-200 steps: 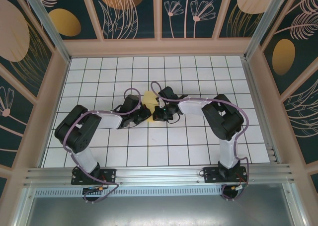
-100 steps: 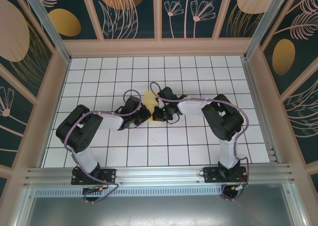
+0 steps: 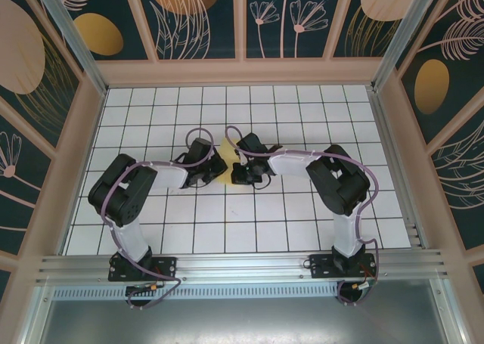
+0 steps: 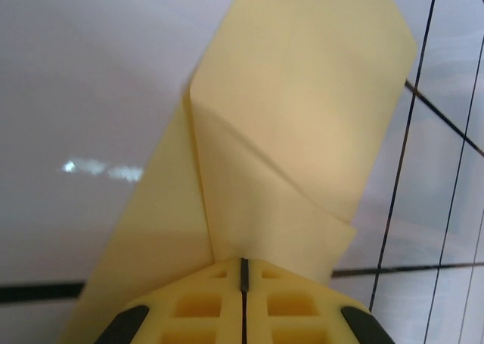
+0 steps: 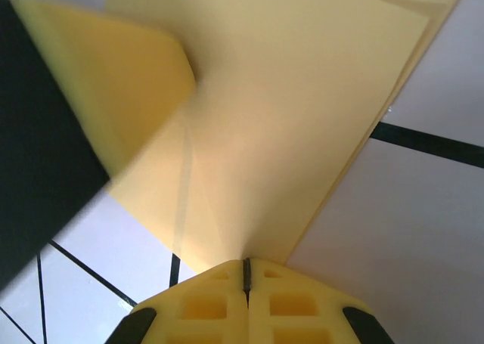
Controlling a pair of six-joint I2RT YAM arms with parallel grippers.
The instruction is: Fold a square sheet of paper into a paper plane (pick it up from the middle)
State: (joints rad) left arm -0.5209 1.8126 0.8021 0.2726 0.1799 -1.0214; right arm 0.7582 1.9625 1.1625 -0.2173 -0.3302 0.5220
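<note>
Left gripper (image 4: 243, 262): jaws nearly shut, pinching partly folded paper sheet (image 4: 295, 110) at its near edge. Right gripper (image 5: 246, 262): likewise clamped on same sheet from opposite side. Sheet sits mid-table (image 3: 302, 230), between both wrists, diagonal flap already creased. Likely reason: two-sided pinch keeps layers aligned and taut for next crease.

Your right gripper (image 5: 246, 264) sits at the bottom edge, its jaws pressed together along a thin dark seam. The folded yellow paper (image 5: 302, 110) is pinched in that seam and fans upward, showing a faint crease and layered edges along its right side. A blurred yellow finger (image 5: 113, 79) on a black body overlaps the paper at upper left. The white counter (image 5: 408, 238), ruled with black grid lines, lies beneath.
</note>
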